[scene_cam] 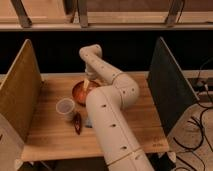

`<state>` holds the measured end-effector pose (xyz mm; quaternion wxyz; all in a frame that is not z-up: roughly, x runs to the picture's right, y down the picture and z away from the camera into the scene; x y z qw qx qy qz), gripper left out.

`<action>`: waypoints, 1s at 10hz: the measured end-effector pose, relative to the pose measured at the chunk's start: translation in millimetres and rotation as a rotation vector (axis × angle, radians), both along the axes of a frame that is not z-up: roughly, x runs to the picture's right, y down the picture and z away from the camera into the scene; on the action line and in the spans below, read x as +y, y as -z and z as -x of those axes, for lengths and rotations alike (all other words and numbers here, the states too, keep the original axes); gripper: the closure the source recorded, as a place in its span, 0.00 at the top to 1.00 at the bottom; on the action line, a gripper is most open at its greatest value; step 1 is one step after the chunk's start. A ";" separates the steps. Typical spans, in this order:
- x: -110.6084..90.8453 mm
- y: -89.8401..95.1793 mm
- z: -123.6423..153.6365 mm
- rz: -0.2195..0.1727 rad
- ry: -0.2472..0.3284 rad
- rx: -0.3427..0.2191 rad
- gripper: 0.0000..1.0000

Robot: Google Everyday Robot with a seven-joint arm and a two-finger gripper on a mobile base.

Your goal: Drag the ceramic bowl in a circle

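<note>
The ceramic bowl (80,92), round, glossy and orange-red with a darker rim, sits on the wooden table (135,120) left of centre. My gripper (87,84) reaches down from the white arm (107,115) into the bowl at its right inner side. The arm's forearm covers the bowl's right edge. The gripper's tip looks pale and hovers inside the bowl.
A small translucent plastic cup (65,107) stands just front-left of the bowl. A dark red object (77,123) and a blue item (88,121) lie nearer the front edge. Upright side panels stand at the left (20,90) and right (167,85). Cables (197,130) lie on the floor.
</note>
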<state>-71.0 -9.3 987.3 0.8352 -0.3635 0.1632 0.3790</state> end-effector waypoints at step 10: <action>-13.6 -8.8 -7.3 -0.015 -0.009 0.029 0.00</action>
